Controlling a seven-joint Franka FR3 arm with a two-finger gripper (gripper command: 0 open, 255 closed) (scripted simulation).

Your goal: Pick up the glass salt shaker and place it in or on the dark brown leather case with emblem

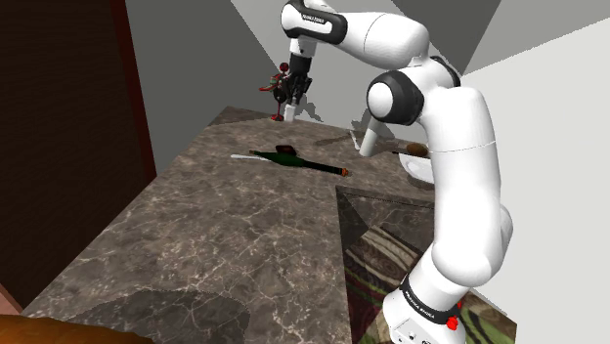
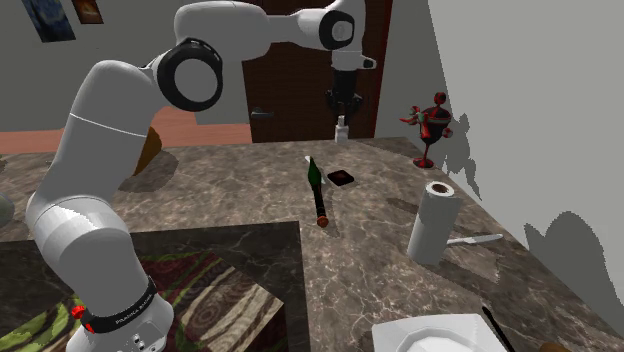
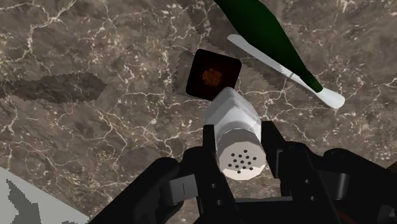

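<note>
2nd exterior view: green bottle [image 2: 317, 182] is lying at 9 o'clock of dark case [image 2: 341, 178]. At case's 12 o'clock, gripper [image 2: 343, 112] is clamping salt shaker [image 2: 341, 129] w/ both fingers, off the counter [image 2: 230, 190]. It seems to be carrying; next move is needing lowering onto case.

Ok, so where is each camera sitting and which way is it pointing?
Shoulder view: beside and behind the stand, looking down the counter toward the grey wall; arm and stand at its right.
Second exterior view: on the stand's other side, facing the dark door; arm rises from its lower left.
Wrist view: on the hand, looking down at the case; both fingers clasp the salt shaker.
Shared: both outside views show the gripper, the held shaker and the green bottle.
</note>
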